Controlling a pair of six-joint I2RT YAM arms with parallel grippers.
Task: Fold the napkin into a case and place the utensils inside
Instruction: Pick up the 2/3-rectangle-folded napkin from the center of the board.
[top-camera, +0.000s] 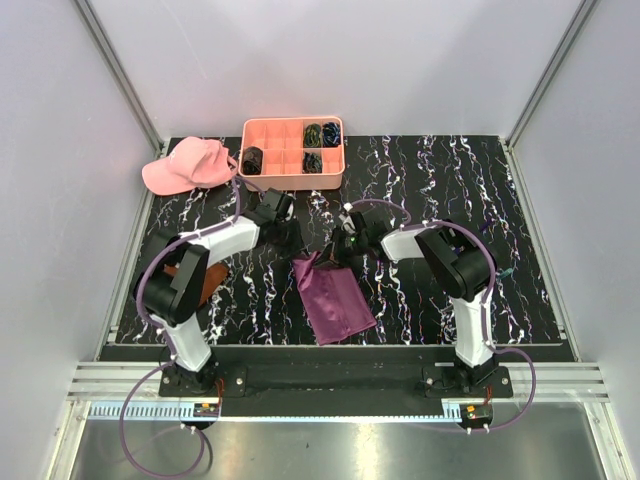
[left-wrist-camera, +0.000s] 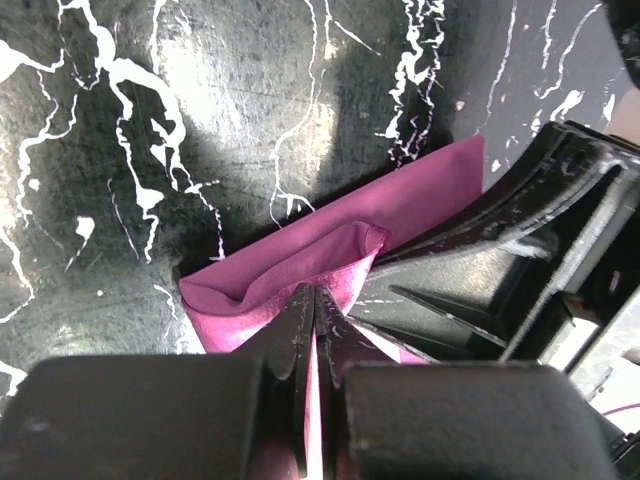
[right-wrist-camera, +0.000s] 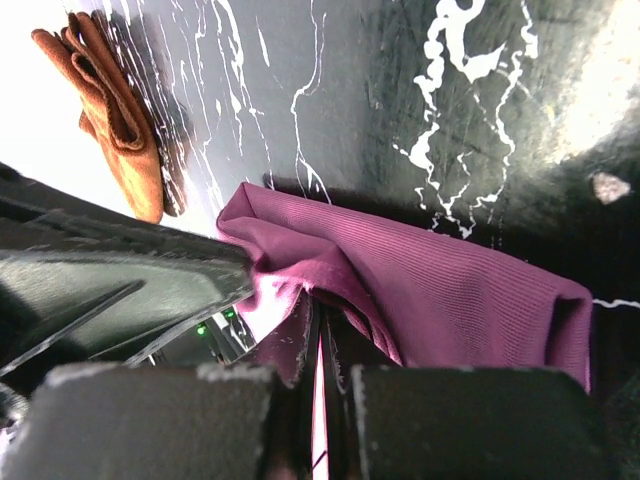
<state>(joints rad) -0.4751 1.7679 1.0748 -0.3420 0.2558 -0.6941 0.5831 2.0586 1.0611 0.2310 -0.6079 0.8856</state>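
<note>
The magenta napkin (top-camera: 337, 303) lies folded on the black marbled table (top-camera: 430, 180), near the front centre, with its far edge bunched up between the two arms. My left gripper (top-camera: 296, 247) is shut on that edge; in the left wrist view the cloth (left-wrist-camera: 300, 262) runs up into the closed gripper (left-wrist-camera: 315, 296). My right gripper (top-camera: 341, 250) is shut on the same edge from the other side, and the napkin (right-wrist-camera: 450, 290) folds into its closed tips (right-wrist-camera: 320, 308). The two grippers sit close together. The utensils lie at the right, mostly hidden behind my right arm.
A pink compartment tray (top-camera: 293, 152) with dark coiled bundles stands at the back. A pink cap (top-camera: 186, 165) lies at the back left. A rust-brown cloth (right-wrist-camera: 112, 110) lies left of the napkin, partly under my left arm (top-camera: 196, 282).
</note>
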